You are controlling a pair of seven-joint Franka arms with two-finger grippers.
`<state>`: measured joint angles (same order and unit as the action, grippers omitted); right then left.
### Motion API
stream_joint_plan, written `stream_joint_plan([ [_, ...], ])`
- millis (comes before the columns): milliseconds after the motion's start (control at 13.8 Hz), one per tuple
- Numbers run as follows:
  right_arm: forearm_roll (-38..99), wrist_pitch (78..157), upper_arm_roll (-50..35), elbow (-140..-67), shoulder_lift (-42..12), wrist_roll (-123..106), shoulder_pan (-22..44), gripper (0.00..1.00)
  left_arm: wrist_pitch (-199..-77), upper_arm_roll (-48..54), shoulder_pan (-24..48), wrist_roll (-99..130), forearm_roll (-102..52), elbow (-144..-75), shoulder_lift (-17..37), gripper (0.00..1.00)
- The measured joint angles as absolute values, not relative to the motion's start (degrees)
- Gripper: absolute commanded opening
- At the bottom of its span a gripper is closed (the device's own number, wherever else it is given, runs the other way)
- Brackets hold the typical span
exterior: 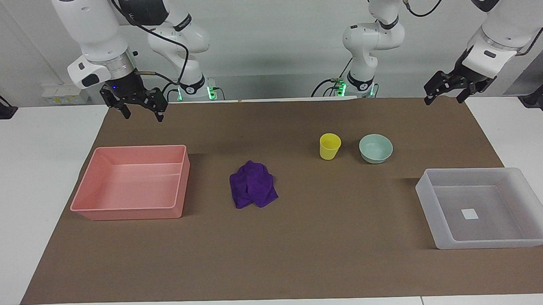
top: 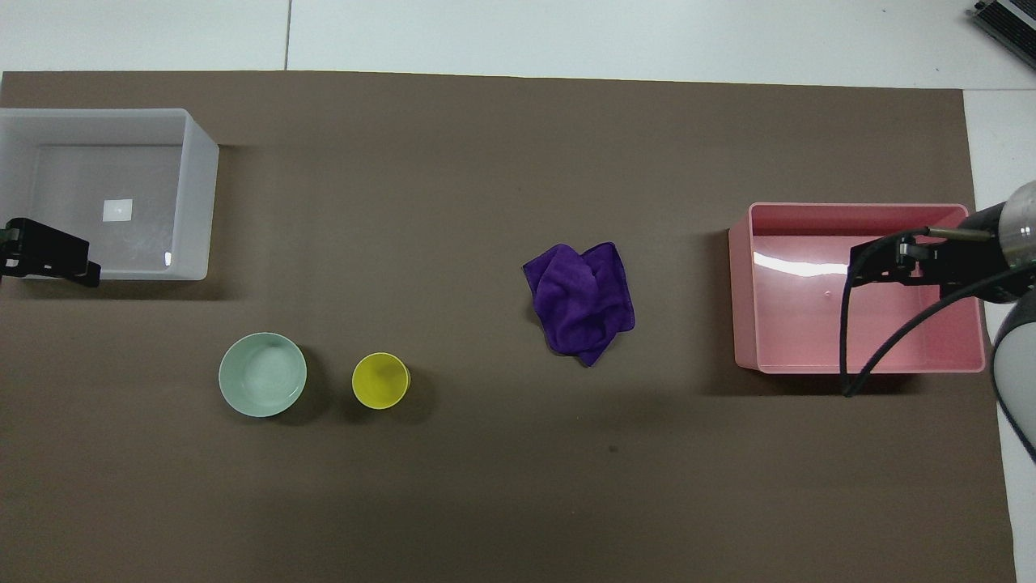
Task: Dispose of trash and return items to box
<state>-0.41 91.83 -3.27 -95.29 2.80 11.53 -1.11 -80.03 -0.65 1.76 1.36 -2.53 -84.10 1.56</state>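
Both pincers (exterior: 142, 112) (exterior: 445, 96) hang open and empty, well apart from purple rag (exterior: 252, 184).

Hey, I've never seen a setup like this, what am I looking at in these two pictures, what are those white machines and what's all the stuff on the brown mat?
Those are two white robot arms at a table, each ending in a two-finger gripper. One picture faces them from across the table; the other looks down from above their end.

On the brown mat lie a crumpled deep-purple cloth rag, a small bright-yellow plastic cup and, beside it, a shallow pale mint-green bowl. An opaque pink tray sits toward the right arm's end, a frosted-white translucent tray toward the left arm's. Both trays are empty.

The left gripper and right gripper hang open in the air, holding nothing.
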Motion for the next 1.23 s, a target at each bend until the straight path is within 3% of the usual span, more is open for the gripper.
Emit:
stream_joint_plan([
  [797,-0.38,91.83,-3.26,-95.32,2.81,11.53,-1.12,1.0,-77.97,-0.88,1.78,-1.79,-2.54,-85.75,1.63,1.0],
  [1014,-0.31,91.85,-3.3,-95.32,2.82,11.53,-1.1,1.0,-78.83,-0.67,1.86,-1.94,-2.56,-92.47,1.59,1.0],
  [1232,-0.31,92.69,-3.82,-95.5,2.81,11.53,-0.95,1.0,-91.69,-0.49,1.97,-2.18,-2.73,-105.57,-0.27,1.0],
])
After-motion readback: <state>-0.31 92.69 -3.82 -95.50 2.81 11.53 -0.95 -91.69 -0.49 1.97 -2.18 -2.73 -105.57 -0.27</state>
